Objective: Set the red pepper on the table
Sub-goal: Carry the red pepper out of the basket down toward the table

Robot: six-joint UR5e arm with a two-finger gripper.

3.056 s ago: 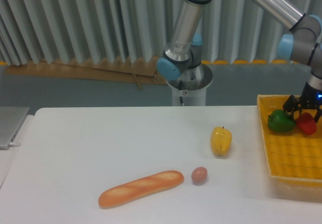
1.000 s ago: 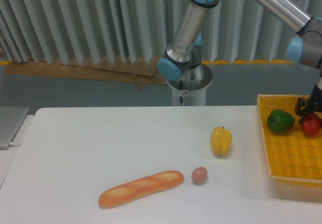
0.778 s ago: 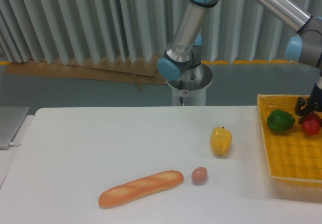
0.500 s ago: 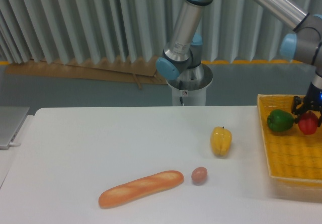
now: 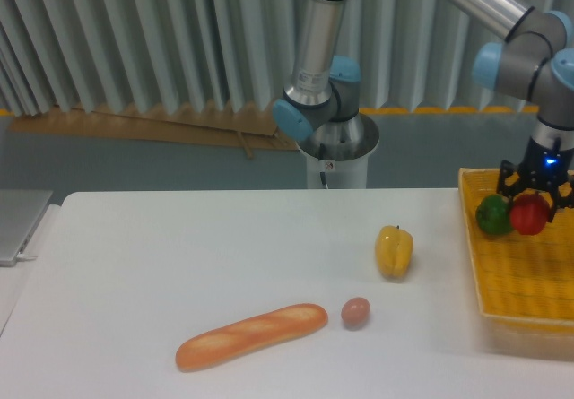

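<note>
From my remote station I see the gripper (image 5: 531, 203) at the far right of the view, pointing straight down over the yellow woven basket (image 5: 518, 278), with its dark fingers (image 5: 508, 182) closed around the red pepper (image 5: 529, 213). The pepper sits directly beneath the gripper body, pinched between the fingers from above, and a small blue light shows on the wrist just over it. The pepper is positioned over the left rear part of the basket; I cannot tell whether its underside touches the basket floor or hangs clear of it. The green pepper (image 5: 491, 214) lies in the basket immediately to the left of the red one, and the two appear to touch or nearly touch. The table (image 5: 179, 264) is the white surface under the basket. On the table, well apart from the gripper, the yellow pepper (image 5: 394, 251) stands left of the basket; an egg (image 5: 355, 312) lies nearer the front edge, and a bread loaf (image 5: 251, 335) lies just beside the egg on its left.
</note>
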